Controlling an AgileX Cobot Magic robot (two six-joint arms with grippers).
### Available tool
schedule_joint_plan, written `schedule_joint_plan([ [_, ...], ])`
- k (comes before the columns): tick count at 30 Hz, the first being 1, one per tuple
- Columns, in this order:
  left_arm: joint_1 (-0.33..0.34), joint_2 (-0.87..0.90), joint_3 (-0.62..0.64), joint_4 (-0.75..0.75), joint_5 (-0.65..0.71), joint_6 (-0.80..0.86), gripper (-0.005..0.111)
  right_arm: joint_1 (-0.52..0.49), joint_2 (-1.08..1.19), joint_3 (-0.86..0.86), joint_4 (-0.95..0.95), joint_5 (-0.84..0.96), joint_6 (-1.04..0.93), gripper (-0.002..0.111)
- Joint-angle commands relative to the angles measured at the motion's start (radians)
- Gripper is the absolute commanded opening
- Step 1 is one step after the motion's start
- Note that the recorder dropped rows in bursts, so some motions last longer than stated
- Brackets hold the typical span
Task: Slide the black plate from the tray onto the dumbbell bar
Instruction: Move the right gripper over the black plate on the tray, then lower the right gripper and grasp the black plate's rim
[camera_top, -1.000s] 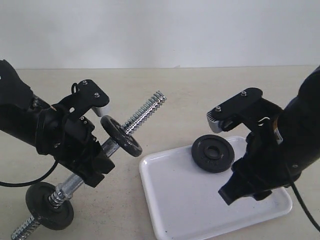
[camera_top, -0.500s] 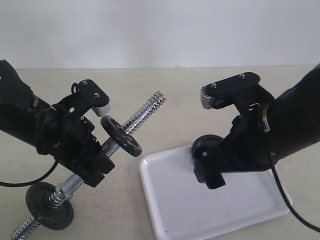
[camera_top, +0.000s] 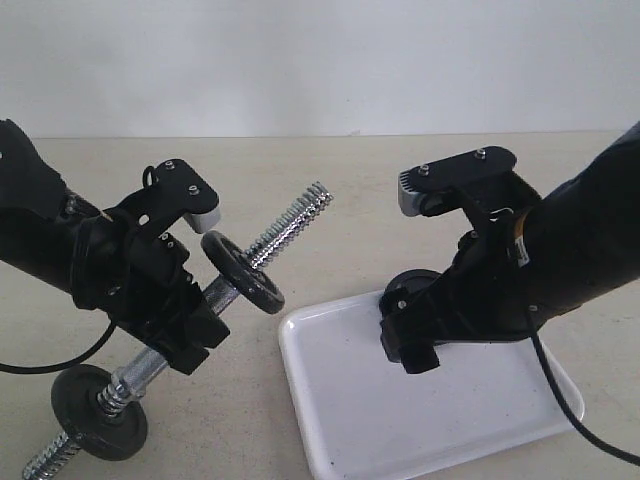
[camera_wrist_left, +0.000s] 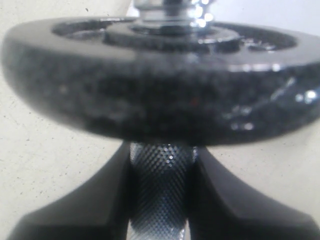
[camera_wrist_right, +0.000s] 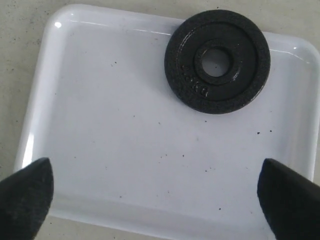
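Note:
The black plate (camera_wrist_right: 217, 61) lies flat near one corner of the white tray (camera_wrist_right: 125, 125). My right gripper (camera_wrist_right: 157, 197) hovers over the tray, jaws wide open and empty, short of the plate. From the exterior view the right gripper (camera_top: 410, 340) hides most of the plate; only a sliver (camera_top: 408, 285) shows. My left gripper (camera_top: 192, 325) holds the dumbbell bar (camera_top: 290, 225) tilted, threaded end up and toward the tray. In the left wrist view the jaws are shut on the bar's knurled middle (camera_wrist_left: 161, 185), just below a black disc (camera_wrist_left: 160, 95).
A second black disc (camera_top: 100, 410) sits on the bar's lower end near the table's front left. The upper disc (camera_top: 243, 272) is close to the tray's far-left corner. A black cable (camera_top: 590, 420) trails off the right arm.
My right arm has swung left over the tray, covering the plate in the exterior view, and its jaws have opened wide. The left arm and bar have not moved.

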Motion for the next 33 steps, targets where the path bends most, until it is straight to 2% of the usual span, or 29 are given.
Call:
schedule_joint_plan([
  [1, -0.003, -0.050, -0.034, -0.086, -0.035, -0.017, 0.004, 0.002, 0.063, -0.006, -0.020, -0.076, 0.005, 0.101],
  [7, -0.003, -0.050, -0.034, -0.086, -0.028, -0.017, 0.004, 0.000, 0.136, -0.011, -0.119, -0.145, 0.039, 0.101],
  [13, -0.003, -0.050, -0.034, -0.086, -0.028, -0.017, 0.004, -0.022, 0.192, -0.092, -0.303, -0.046, 0.121, 0.101],
  [19, -0.003, -0.050, -0.034, -0.088, -0.025, -0.017, 0.004, -0.090, 0.233, -0.144, -0.300, 0.002, 0.156, 0.101],
  [23, -0.003, -0.050, -0.034, -0.088, -0.029, -0.017, 0.004, -0.101, 0.266, -0.144, -0.276, -0.004, 0.158, 0.101],
  [33, -0.003, -0.050, -0.034, -0.095, -0.009, -0.017, 0.004, -0.101, 0.381, -0.144, -0.289, -0.142, 0.158, 0.101],
])
